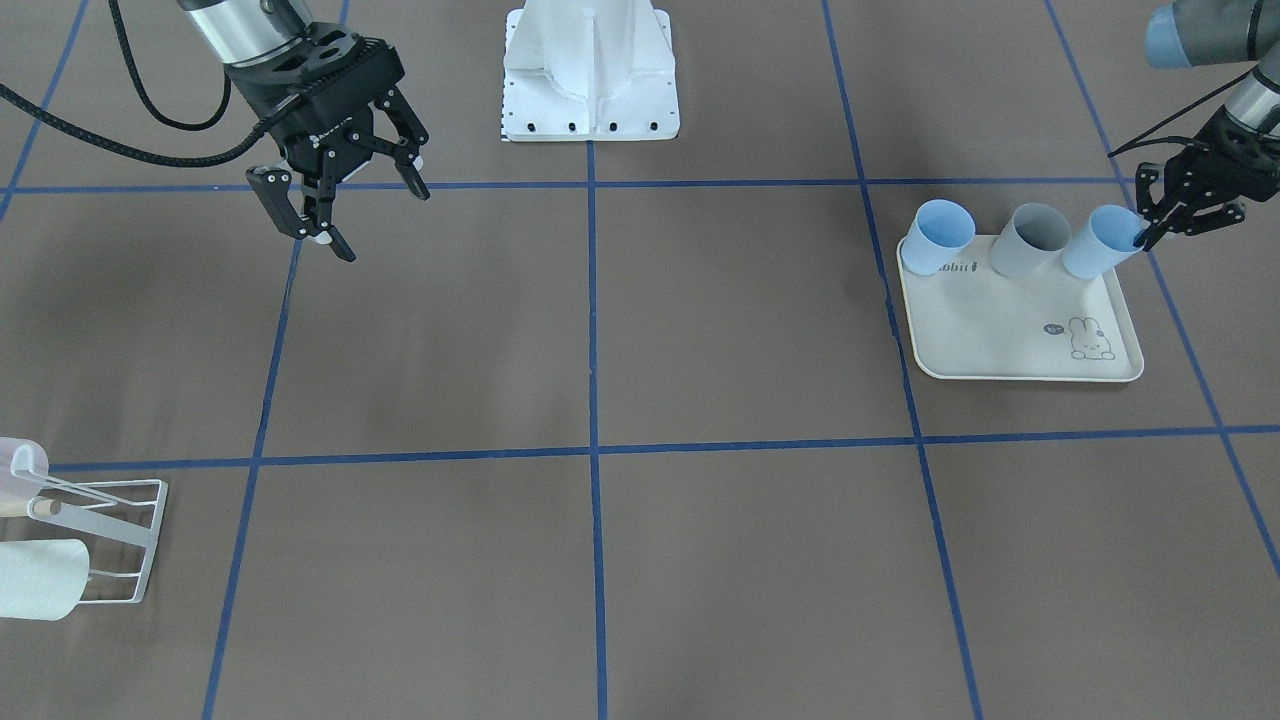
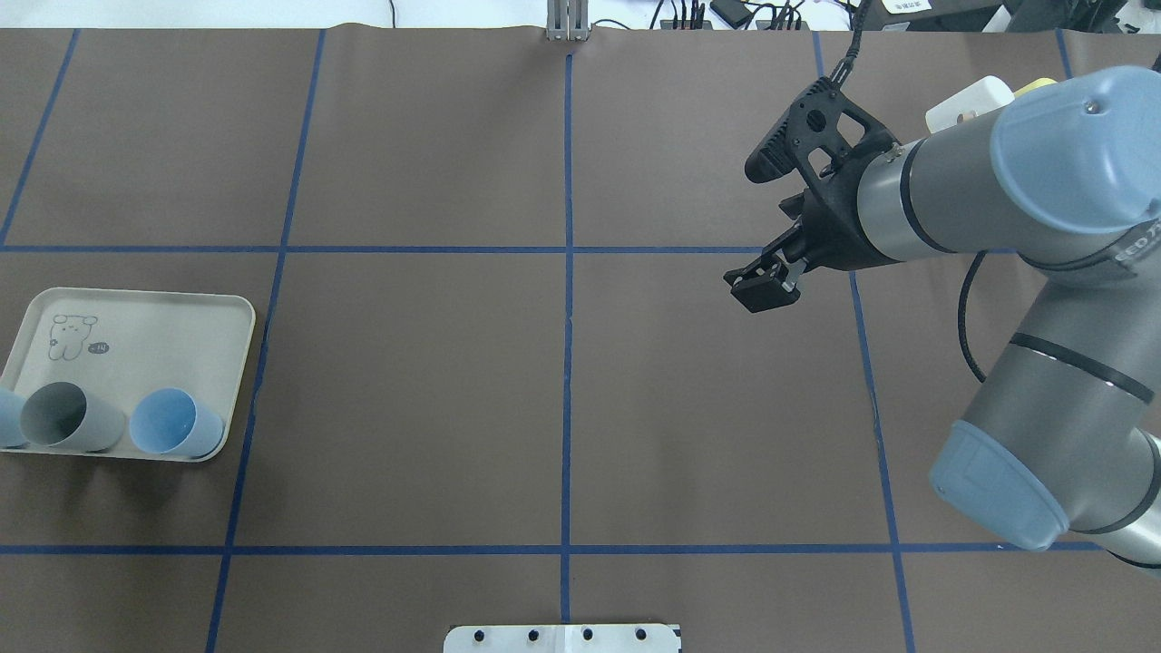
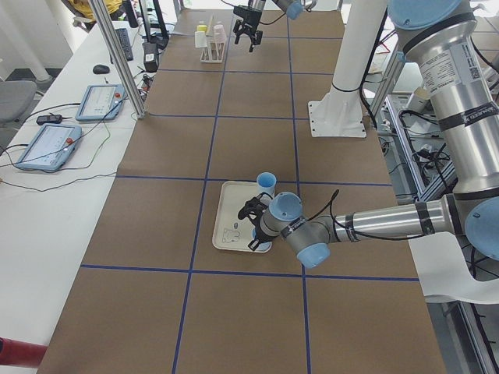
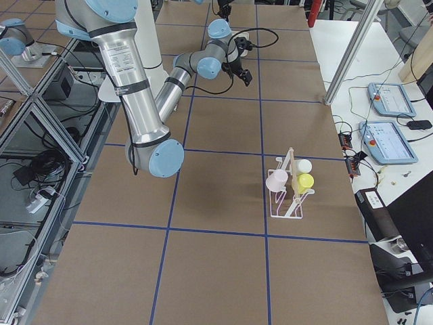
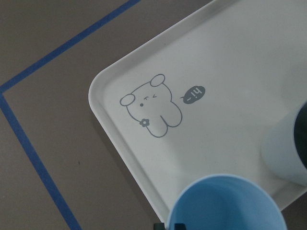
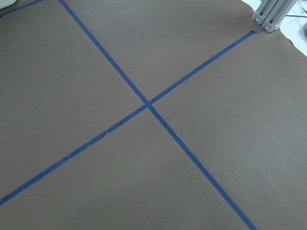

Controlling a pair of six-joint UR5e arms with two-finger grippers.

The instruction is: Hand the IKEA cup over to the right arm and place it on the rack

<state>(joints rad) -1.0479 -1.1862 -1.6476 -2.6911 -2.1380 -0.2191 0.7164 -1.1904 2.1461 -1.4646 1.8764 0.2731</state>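
IKEA cup (image 1: 1100,248), the pale blue one at the end of the cream tray (image 1: 1010,335), stands upright in the front-facing view, just beside the grey cup (image 1: 1035,240). My left gripper (image 1: 1145,235) is at its rim with the fingers drawn close. One tip seems to be inside the mouth, but I cannot tell whether they are clamped. The right gripper (image 1: 380,222) hangs spread wide and empty, well apart from the cup, and the rack (image 1: 110,487) sits beyond it at the view's lower left.

The overhead view cuts the cup off at its left edge and shows no left gripper, so I do not trust it for this grasp.

From the left end, the left gripper sits low over the tray, too small to read.

From the right end, the rack stands well apart from the right gripper.

The left wrist camera shows the cup's round mouth at the bottom edge, with the rabbit drawing (image 5: 151,112) beyond.

The right wrist camera shows only bare tabletop (image 6: 96,72).

I judge this to be the pick. I want a square pinch on the wall and a straight lift clear of the grey cup, leaving the cup's body free for the right gripper.
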